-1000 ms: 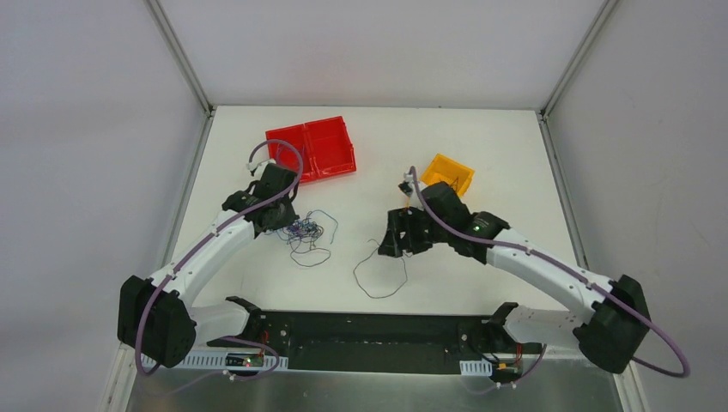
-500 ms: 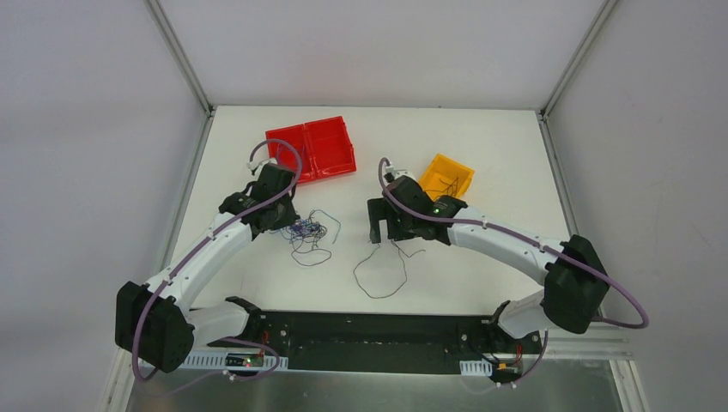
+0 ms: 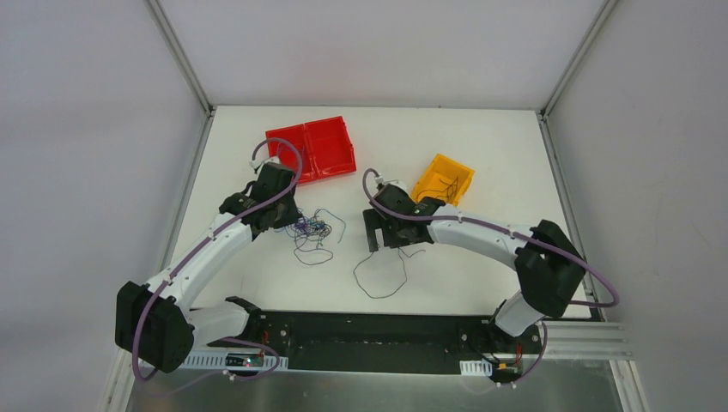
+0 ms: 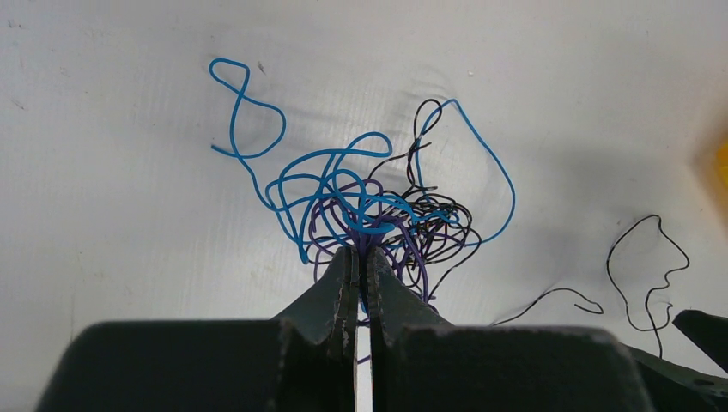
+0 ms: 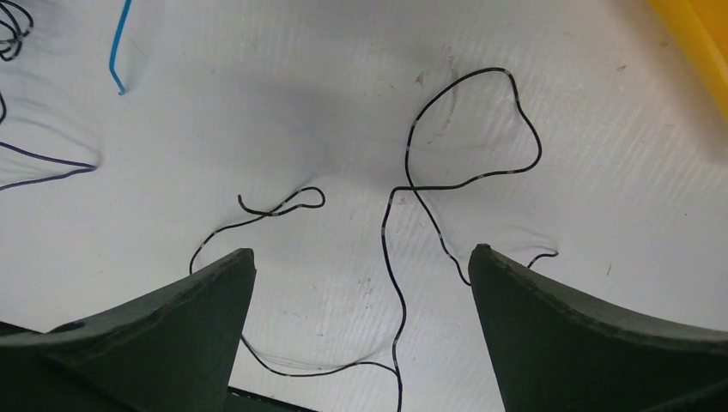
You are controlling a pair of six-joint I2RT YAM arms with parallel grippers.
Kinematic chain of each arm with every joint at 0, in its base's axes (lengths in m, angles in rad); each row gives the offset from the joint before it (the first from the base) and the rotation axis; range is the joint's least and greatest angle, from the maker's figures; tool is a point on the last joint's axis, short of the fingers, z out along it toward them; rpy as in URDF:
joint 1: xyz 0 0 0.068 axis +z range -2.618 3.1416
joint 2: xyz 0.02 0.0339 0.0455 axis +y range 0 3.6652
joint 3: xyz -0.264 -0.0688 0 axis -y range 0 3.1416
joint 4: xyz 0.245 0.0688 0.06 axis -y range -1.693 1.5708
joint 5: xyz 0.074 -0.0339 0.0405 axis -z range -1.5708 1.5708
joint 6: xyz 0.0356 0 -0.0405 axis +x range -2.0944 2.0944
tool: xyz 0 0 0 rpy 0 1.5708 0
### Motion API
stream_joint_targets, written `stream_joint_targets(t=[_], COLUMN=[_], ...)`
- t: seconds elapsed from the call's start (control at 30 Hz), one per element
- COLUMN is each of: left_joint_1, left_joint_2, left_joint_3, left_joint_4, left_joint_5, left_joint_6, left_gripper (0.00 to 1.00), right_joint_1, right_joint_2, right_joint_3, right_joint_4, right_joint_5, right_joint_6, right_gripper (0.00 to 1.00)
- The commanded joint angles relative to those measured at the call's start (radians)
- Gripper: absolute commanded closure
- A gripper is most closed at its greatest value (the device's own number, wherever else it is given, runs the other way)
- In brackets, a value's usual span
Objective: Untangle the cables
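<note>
I am watching from the overhead and both wrist cameras. The left gripper [image 4: 359, 257] is pinching shut on the near edge of the knotted bundle of thin blue, black and purple wires [image 4: 369, 206]; its two fingers are pressing nearly together, with purple and blue strands running down between them. The knot is fanning out beyond the tips, one blue loop reaching far left and another arching right.

From above, the knotted bundle [image 3: 311, 230] is lying on the white table [image 3: 481, 137], left of centre, at the tip of the left gripper [image 3: 290, 221]. It is sitting just in front of the red two-compartment plastic bin [image 3: 312, 148], apart from it.

The right gripper [image 5: 360, 251] is standing wide open and gripping nothing. On the table under it, a single thin black wire [image 5: 446, 180] is looping loosely, and one strand is passing between the fingers. I cannot tell whether the fingers are touching the table.

In the overhead view the single black wire [image 3: 382, 270] is trailing toward the near edge from the right gripper [image 3: 378, 240], separate from the bundle. The yellow plastic bin [image 3: 442, 178] is sitting beyond that arm, and something thin and dark is showing inside it.
</note>
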Motion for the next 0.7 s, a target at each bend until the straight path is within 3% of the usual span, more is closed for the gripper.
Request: stream_joint_targets(t=[0.0, 0.3, 0.33, 0.4, 0.6, 0.67], left_joint_1=[0.009, 0.009, 0.009, 0.009, 0.009, 0.009], left_joint_2=[-0.028, -0.056, -0.057, -0.057, -0.061, -0.069], left_joint_3=[-0.016, -0.056, -0.057, -0.057, -0.056, -0.058], left_joint_4=[0.017, 0.015, 0.015, 0.014, 0.007, -0.004], left_joint_5=[0.007, -0.032, -0.031, -0.033, -0.048, -0.067], left_joint_6=[0.009, -0.019, -0.019, -0.02, -0.015, -0.019], left_gripper=[1.0, 1.0, 1.0, 1.0, 1.0, 1.0], right_joint_1=[0.015, -0.005, -0.012, -0.012, -0.013, -0.012], right_joint_2=[0.059, 0.184, 0.208, 0.226, 0.215, 0.19], right_joint_3=[0.061, 0.055, 0.046, 0.04, 0.017, 0.016], right_joint_4=[0.016, 0.058, 0.073, 0.088, 0.118, 0.127], right_joint_5=[0.022, 0.091, 0.091, 0.09, 0.092, 0.084], right_joint_6=[-0.022, 0.045, 0.055, 0.063, 0.073, 0.062], right_gripper=[0.01, 0.01, 0.05, 0.22, 1.0, 1.0])
